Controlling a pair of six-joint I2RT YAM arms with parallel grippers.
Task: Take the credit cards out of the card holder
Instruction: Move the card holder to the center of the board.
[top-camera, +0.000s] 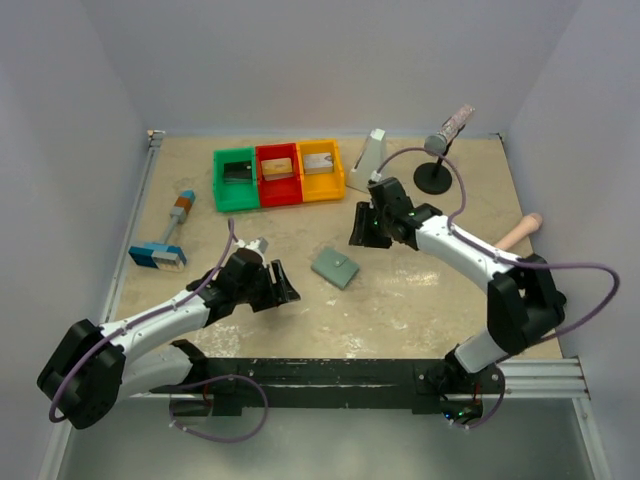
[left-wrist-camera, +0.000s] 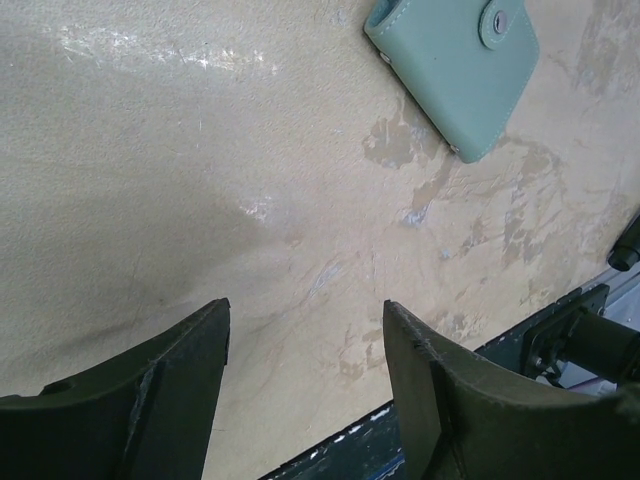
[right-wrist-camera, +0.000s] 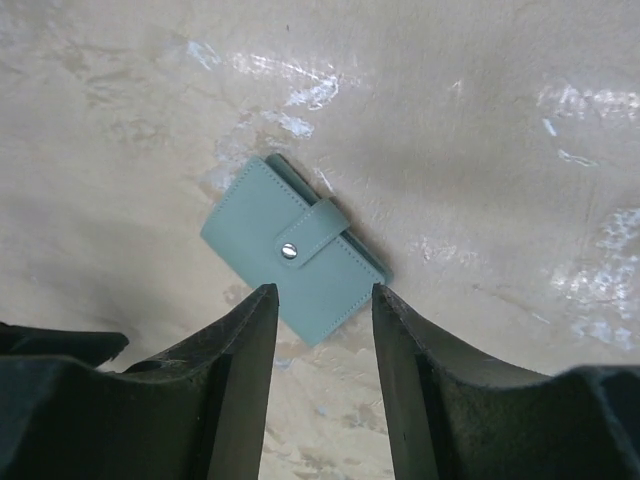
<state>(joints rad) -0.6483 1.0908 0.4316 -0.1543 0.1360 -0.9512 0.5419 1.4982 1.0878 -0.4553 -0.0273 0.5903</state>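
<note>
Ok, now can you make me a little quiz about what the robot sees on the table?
1. True or false: the card holder is snapped shut.
2. Which one sits in the middle of the row? A green bin, B red bin, C yellow bin.
3. Fill in: the left claw is holding ____.

Key: 1 true. 2 B. 3 nothing, it is open above the bare table.

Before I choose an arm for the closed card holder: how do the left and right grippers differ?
The card holder lies centred just ahead of the right gripper, but ahead and well off to one side of the left gripper. The left gripper stands wider open than the right gripper. Both are open and hold nothing.
</note>
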